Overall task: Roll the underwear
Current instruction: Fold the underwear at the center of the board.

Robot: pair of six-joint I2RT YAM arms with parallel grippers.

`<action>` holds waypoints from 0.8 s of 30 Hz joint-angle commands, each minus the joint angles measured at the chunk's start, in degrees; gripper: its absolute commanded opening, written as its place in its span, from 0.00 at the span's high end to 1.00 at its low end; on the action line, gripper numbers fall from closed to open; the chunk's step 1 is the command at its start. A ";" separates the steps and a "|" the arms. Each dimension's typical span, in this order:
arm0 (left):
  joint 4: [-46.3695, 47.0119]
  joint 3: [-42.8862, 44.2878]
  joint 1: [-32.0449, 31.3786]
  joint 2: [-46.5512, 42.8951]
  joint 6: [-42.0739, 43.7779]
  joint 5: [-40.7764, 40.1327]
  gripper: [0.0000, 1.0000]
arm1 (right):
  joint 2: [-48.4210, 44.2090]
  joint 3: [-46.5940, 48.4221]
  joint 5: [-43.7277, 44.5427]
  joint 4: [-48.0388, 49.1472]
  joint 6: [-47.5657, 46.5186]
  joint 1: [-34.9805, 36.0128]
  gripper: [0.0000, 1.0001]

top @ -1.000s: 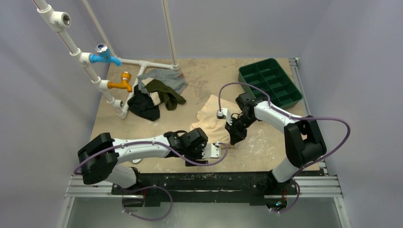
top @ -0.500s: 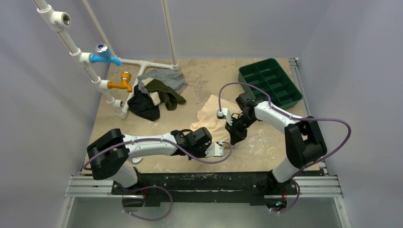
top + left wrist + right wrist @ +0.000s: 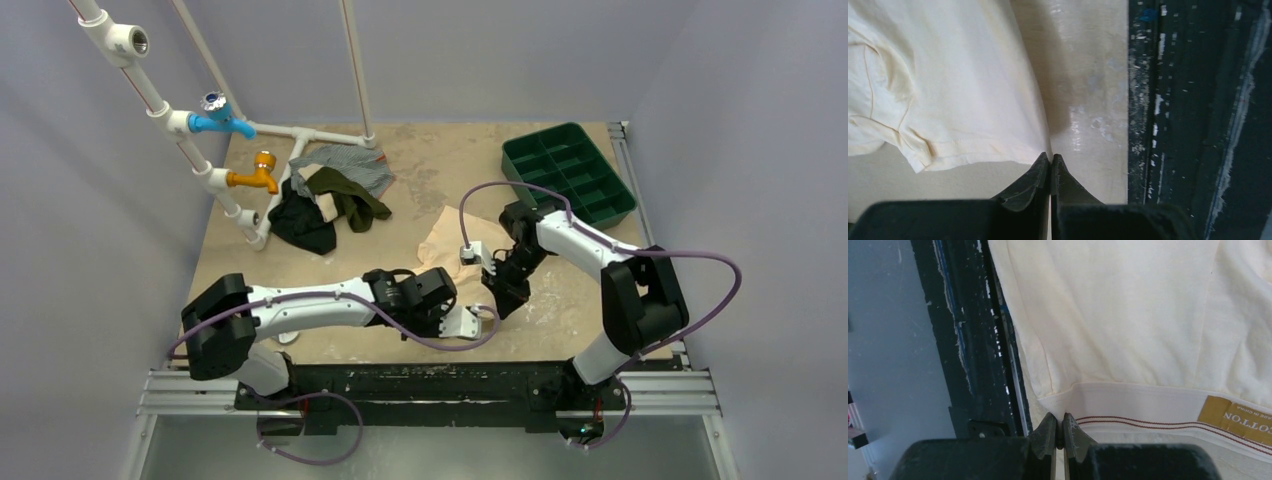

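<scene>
Left wrist: underwear [image 3: 948, 75] corner at left gripper [image 3: 1050, 159] tips (pinched).

The underwear [image 3: 1128, 315] was pale cream, its waistband [image 3: 1148, 400] white with thin dark-red stripes and a mustard label [image 3: 1235, 420] lettered in white. The tray [image 3: 570, 172] was dark green. On the tan table [image 3: 440, 160] lay an olive-green garment [image 3: 350, 198], a grey striped garment [image 3: 352, 162] and a black garment [image 3: 303, 225].

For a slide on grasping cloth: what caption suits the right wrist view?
Right gripper pinching the band edge of the pale underwear, near its gold COTTON label.
</scene>
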 commanded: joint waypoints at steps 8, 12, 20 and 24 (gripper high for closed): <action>-14.69 8.38 -9.06 -3.43 3.83 4.55 1.00 | -3.91 0.57 1.16 -9.75 -4.49 -0.18 1.00; -15.56 10.93 -8.20 -4.69 5.94 2.36 1.00 | -6.95 0.78 0.83 -8.35 -1.78 -0.48 1.00; -19.31 19.34 3.26 -0.74 10.54 7.63 1.00 | -4.47 8.47 2.29 -9.34 1.90 -3.17 1.00; -19.78 24.00 7.38 2.71 13.72 8.16 1.00 | -1.12 15.31 3.49 -10.85 2.84 -4.95 1.00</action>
